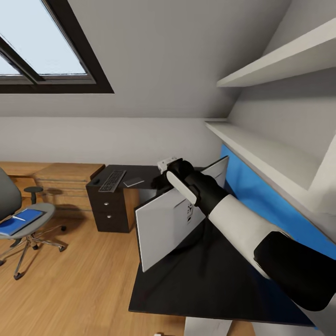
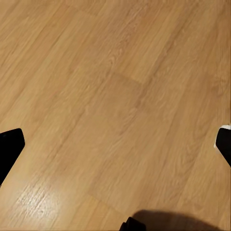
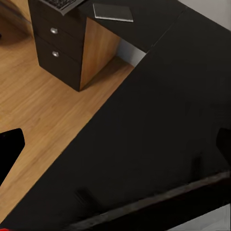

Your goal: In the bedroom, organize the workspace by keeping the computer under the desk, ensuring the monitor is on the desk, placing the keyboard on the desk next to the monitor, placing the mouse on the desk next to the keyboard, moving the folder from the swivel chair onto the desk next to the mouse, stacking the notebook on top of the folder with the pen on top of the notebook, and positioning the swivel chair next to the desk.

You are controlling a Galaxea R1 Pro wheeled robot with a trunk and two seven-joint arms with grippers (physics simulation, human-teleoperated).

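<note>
Step in hand: setting the monitor (image 1: 170, 219) on the worktop (image 1: 210, 284); by my reading it is not yet settled, since it leans and the right arm is at its upper edge.
Right tool (image 1: 169, 173): at the top edge of the monitor in the head view; whether its fingers pinch that edge or sit apart I cannot tell. In its wrist view two dark fingertips (image 3: 9, 147) sit wide at the frame's sides, over the black worktop, with the monitor's dark rim (image 3: 159, 199) close under the camera.
Left tool: spread, both dark fingertips (image 2: 9, 147) far apart over bare wooden floor (image 2: 115, 96), holding nothing.
Monitor: white back towards the camera, tilted, on the near wing of the L-shaped worktop, in front of the blue back panel (image 1: 261, 196).
Keyboard (image 1: 112, 180): on the far wing, above the black drawer unit (image 1: 109, 210).
Mouse (image 1: 95, 180): small dark shape just beside the keyboard's left end.
Notebook (image 1: 134, 182): flat, near the keyboard's other end.
Folder (image 1: 21, 221): blue, lying on the seat of the swivel chair (image 1: 14, 219), well apart from the worktop.
Pen (image 1: 18, 218): thin white line on the folder.
Next move, judged: stand the monitor upright, let go, then go for the folder.
</note>
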